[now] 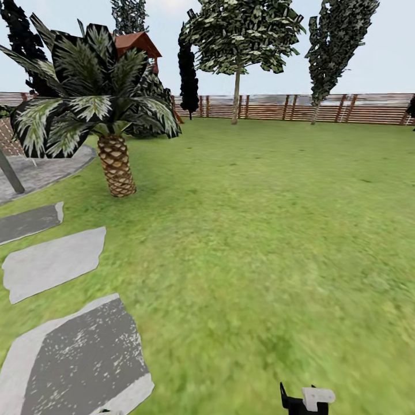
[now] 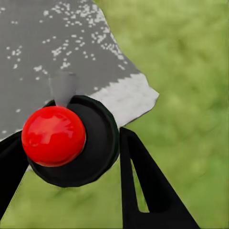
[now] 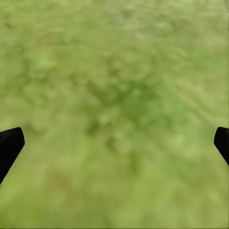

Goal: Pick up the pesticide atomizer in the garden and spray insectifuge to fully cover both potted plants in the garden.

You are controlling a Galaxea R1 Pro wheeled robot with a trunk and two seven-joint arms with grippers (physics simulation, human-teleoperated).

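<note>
In the left wrist view the pesticide atomizer [image 2: 90,143], a round black body with a glossy red knob [image 2: 53,136] on top, sits between the black fingers [image 2: 143,191] of my left gripper [image 2: 71,140], which is shut on it. It hangs over the edge of a grey stepping stone [image 2: 57,47] and grass. My right gripper [image 3: 114,143] is open over bare lawn, its fingertips [image 3: 9,145] far apart. A black and white part of my right arm [image 1: 305,400] pokes in at the head view's lower edge. The potted plants are out of view.
A palm with a brown scaly trunk [image 1: 115,164] stands ahead to the left. Grey stepping stones [image 1: 55,262] run down the left side toward a paved patio [image 1: 52,167]. Open lawn [image 1: 276,230] stretches ahead and right to a slatted wooden fence [image 1: 357,108] with trees [image 1: 236,86].
</note>
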